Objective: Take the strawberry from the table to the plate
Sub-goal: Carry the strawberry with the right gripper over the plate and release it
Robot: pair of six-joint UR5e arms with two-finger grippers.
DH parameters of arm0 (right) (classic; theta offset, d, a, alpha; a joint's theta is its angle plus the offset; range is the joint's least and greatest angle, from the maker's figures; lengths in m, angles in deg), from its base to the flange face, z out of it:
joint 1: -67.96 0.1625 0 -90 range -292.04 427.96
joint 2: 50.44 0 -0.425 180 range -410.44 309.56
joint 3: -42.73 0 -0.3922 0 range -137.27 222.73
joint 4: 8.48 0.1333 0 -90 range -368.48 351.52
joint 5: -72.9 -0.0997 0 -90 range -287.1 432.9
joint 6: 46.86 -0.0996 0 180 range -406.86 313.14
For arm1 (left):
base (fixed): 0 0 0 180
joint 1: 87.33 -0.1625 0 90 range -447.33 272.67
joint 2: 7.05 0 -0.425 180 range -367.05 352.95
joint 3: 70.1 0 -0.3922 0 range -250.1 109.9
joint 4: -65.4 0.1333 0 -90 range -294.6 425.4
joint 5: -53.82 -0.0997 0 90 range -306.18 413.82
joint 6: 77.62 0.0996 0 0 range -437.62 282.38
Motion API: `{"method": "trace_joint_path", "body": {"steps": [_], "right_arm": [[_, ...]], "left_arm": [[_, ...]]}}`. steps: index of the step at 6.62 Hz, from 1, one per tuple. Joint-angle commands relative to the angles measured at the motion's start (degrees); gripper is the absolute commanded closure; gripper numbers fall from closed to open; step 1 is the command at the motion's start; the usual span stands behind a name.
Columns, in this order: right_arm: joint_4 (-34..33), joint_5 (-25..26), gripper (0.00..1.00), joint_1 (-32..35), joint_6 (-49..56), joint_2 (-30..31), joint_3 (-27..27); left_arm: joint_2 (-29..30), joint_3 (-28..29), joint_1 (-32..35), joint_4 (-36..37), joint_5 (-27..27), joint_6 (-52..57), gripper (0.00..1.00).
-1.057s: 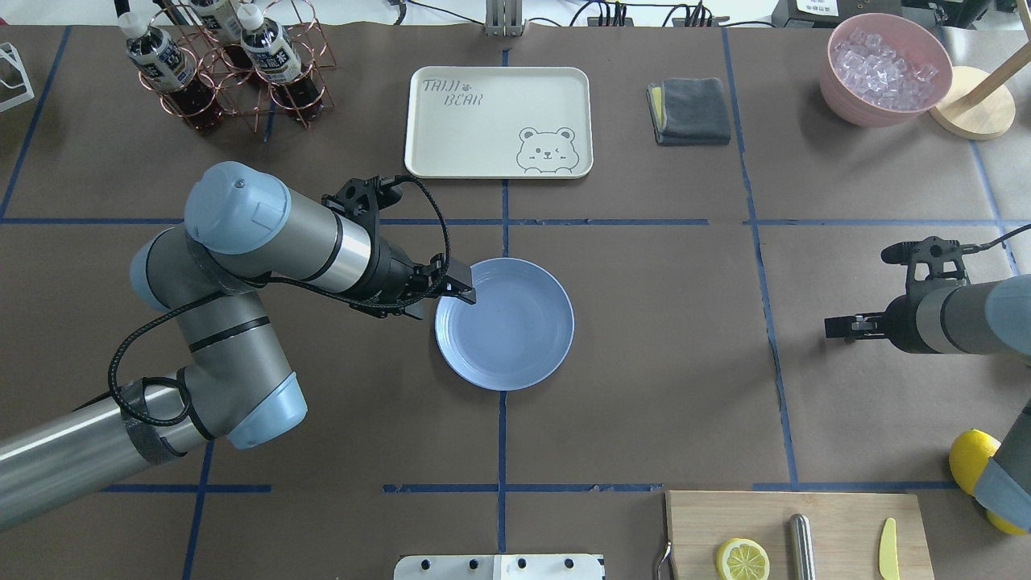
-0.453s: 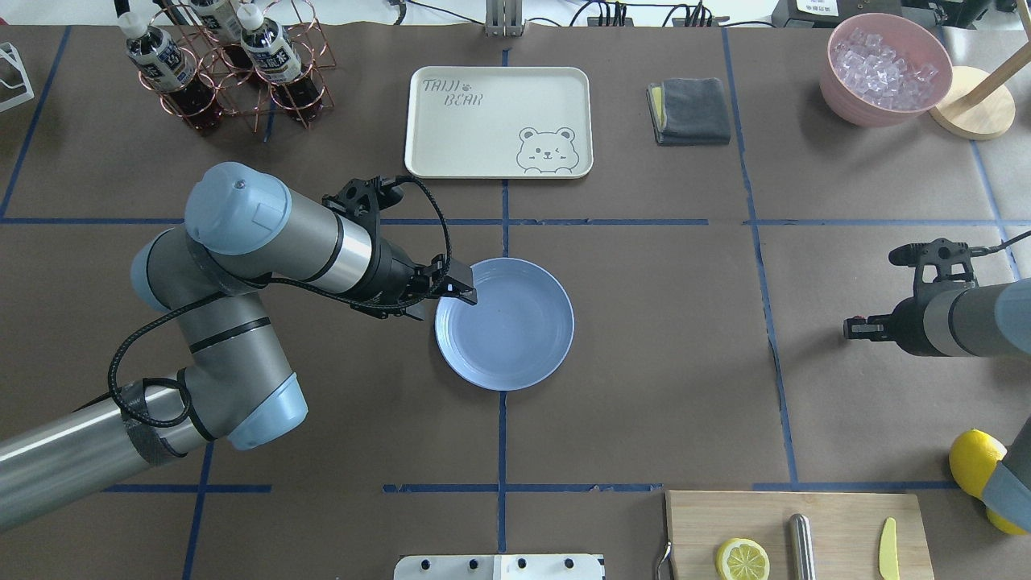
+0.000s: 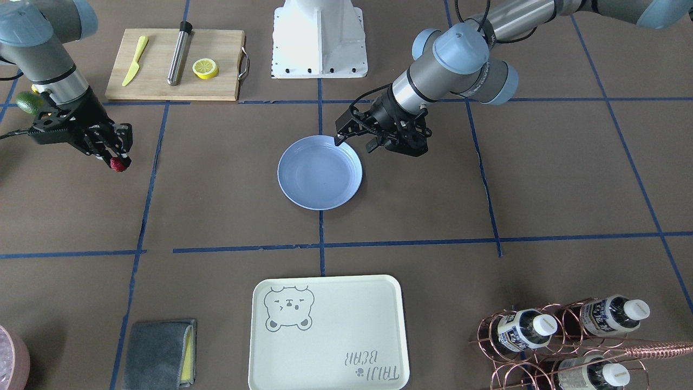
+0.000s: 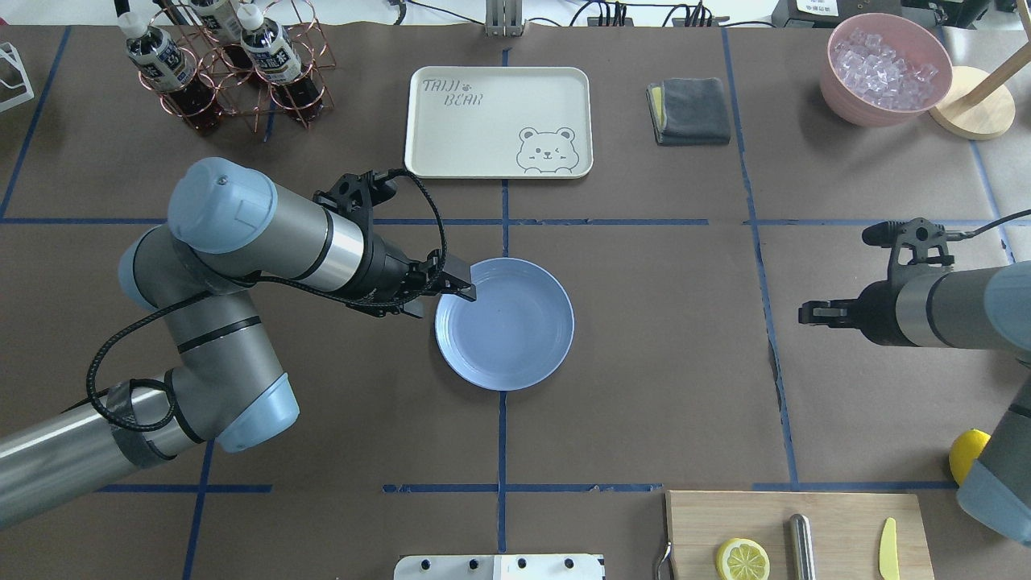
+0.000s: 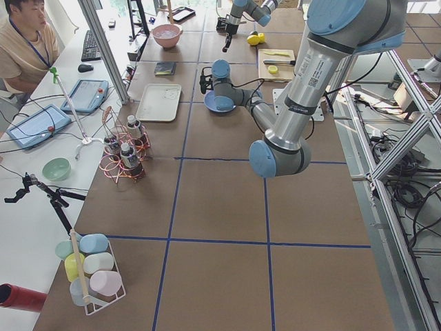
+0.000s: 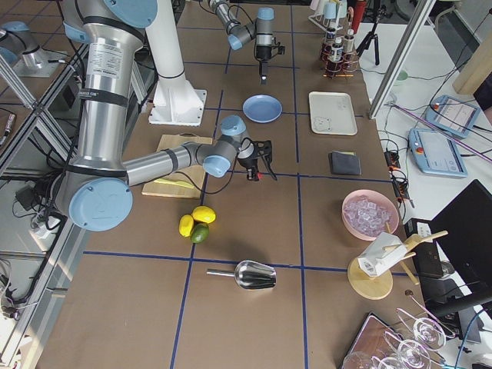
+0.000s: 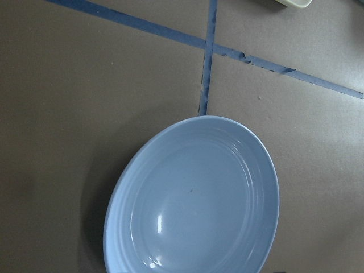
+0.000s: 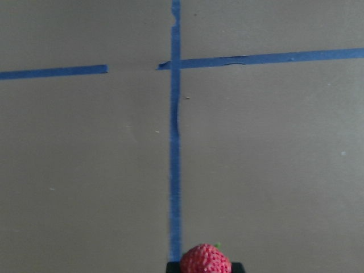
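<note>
Exterior front-facing view: right claw [image 3: 115, 160], closed on the strawberry [image 3: 117, 164], hangs near the picture's left edge; plate [image 3: 319, 181] lies well apart toward centre, open left claw [image 3: 354, 144] at its rim.

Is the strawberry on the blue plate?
No, the plate is empty; the right gripper holds the strawberry off to the side.
</note>
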Motion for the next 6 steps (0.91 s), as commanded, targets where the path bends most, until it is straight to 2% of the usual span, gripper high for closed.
{"method": "trace_joint_path", "body": {"steps": [1,2,3,4,5,6], "right_arm": [[-1.3,0.4,1.00,-6.1,-13.7,-10.4,0.4],[-4.3,0.6,1.00,-8.8,-15.7,-16.5,-0.8],[-12.4,1.1,1.00,-10.8,-19.6,-25.0,-2.5],[-19.5,4.2,1.00,-13.1,-27.5,-34.3,-7.1],[-20.2,7.2,1.00,-15.0,-30.6,-38.6,-10.8],[-20.5,8.2,1.00,-15.3,-31.3,-42.2,-14.6]], "left_arm": [[-3.4,-5.7,2.7,0.2,0.5,0.0,0.12],[-8.5,-10.2,3.4,0.0,0.7,0.4,0.12],[-11.7,-13.0,3.4,0.0,0.7,0.4,0.12],[-12.1,-13.2,3.7,0.1,0.6,0.4,0.12],[-13.0,-13.2,3.7,-0.2,0.5,0.3,0.00],[-13.0,-12.2,3.6,0.1,-0.1,0.1,0.00]]}}
